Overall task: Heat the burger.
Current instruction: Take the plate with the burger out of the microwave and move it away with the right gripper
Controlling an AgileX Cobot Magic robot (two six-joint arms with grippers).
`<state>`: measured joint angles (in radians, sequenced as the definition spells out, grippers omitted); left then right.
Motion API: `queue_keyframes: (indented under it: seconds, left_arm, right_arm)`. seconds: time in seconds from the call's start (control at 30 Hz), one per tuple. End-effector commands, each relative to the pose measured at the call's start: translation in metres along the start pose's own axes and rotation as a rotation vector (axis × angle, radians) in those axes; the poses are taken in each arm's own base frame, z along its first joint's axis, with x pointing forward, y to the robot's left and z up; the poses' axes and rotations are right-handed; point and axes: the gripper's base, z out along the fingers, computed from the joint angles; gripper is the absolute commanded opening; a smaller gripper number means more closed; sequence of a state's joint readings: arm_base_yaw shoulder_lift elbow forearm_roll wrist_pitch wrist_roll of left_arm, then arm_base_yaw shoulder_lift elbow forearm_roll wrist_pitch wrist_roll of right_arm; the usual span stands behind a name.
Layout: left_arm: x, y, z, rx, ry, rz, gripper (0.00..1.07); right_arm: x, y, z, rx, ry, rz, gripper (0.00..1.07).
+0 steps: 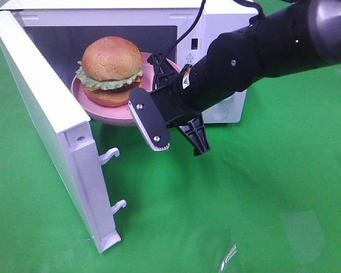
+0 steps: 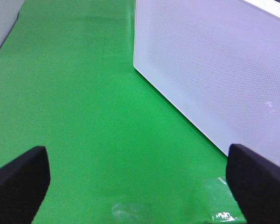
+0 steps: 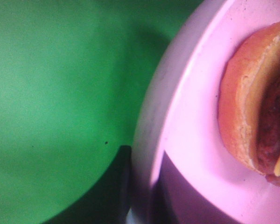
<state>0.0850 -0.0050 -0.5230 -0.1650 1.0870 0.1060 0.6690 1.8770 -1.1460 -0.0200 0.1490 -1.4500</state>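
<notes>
The burger (image 1: pixel 111 68), with a tan bun and green lettuce, lies on a round pink plate (image 1: pixel 102 114). The plate hangs in the air at the mouth of the open white microwave (image 1: pixel 216 28). My right gripper (image 1: pixel 152 85) reaches in from the right and is shut on the plate's right rim. Up close, the right wrist view shows the plate (image 3: pixel 191 154) and the burger (image 3: pixel 252 121), and the dark fingertips on the rim. My left gripper (image 2: pixel 137 182) is open over green cloth, with one black fingertip (image 2: pixel 18 182) at each lower corner. It is out of the exterior view.
The microwave door (image 1: pixel 45 114) swings out toward the front left, its two latch hooks (image 1: pixel 111 153) pointing right. Its white perforated outer face (image 2: pixel 214 70) fills the left wrist view's upper right. Green cloth (image 1: pixel 261 187) covers the table, with a shiny crease (image 1: pixel 230 256) near the front.
</notes>
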Motion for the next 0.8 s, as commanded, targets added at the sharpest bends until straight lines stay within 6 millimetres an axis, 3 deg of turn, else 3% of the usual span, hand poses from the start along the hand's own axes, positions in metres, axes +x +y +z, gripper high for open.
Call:
queue_keyframes:
  seconds: [0.03,0.8]
  left_arm:
    - [0.000,0.000,0.000,0.003,-0.017,-0.001,0.94]
    - [0.000,0.000,0.000,0.003,-0.017,-0.001,0.94]
  right_arm:
    - [0.004,-0.013,-0.020,0.106,-0.006,0.060,0.00]
    - [0.006,0.016,-0.074,0.129,-0.009,0.063,0.00]
